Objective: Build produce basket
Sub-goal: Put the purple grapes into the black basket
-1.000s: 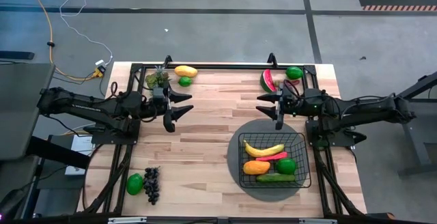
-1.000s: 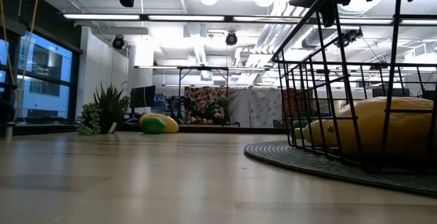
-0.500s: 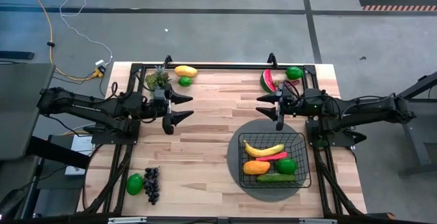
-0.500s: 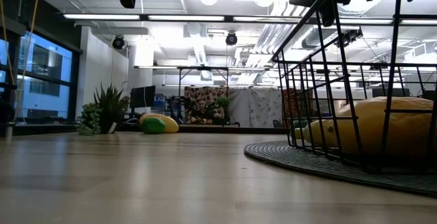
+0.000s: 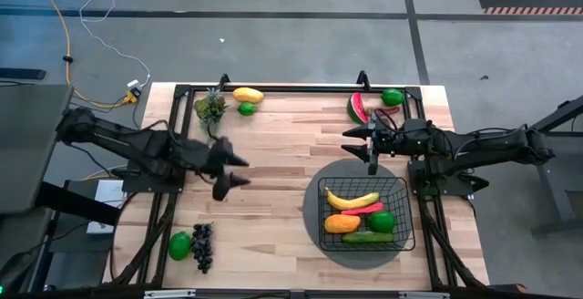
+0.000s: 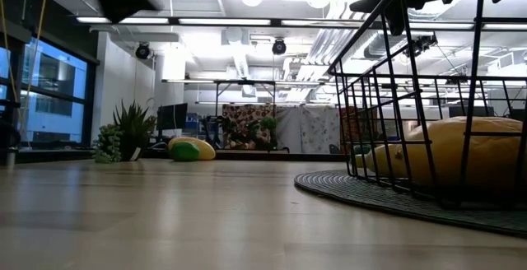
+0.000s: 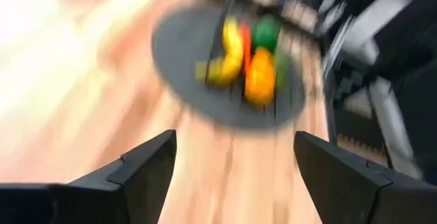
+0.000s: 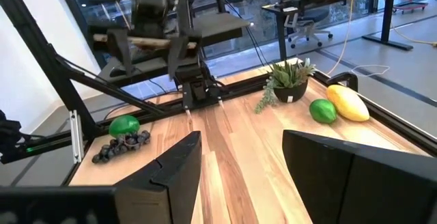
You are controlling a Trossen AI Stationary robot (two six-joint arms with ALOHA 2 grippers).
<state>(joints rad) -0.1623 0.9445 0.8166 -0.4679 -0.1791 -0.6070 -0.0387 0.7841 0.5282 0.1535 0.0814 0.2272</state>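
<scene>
The black wire basket (image 5: 321, 199) stands on a round grey mat at the near right. It holds a banana (image 5: 352, 199), a red chili, an orange mango (image 5: 342, 223), a lime and a cucumber. My left gripper (image 5: 239, 170) hangs open over the bare wood at mid-left, tipped down toward the basket (image 7: 239, 53), with nothing between its fingers. My right gripper (image 5: 358, 150) hovers open just beyond the basket's far side, pointing across the table, also with nothing in it. Dark grapes (image 5: 202, 244) and a lime (image 5: 179, 244) lie at the near left corner.
A yellow mango (image 5: 247, 95), a lime (image 5: 246, 108) and a small green plant (image 5: 209, 108) sit at the far left. A watermelon slice (image 5: 357, 108) and a lime (image 5: 392, 97) sit at the far right. Black frame rails run along both table sides.
My left gripper has swung toward the table's near edge and tipped downward, turning to face the basket; most of this came in the last half second. My right arm has kept still. No produce has moved.
</scene>
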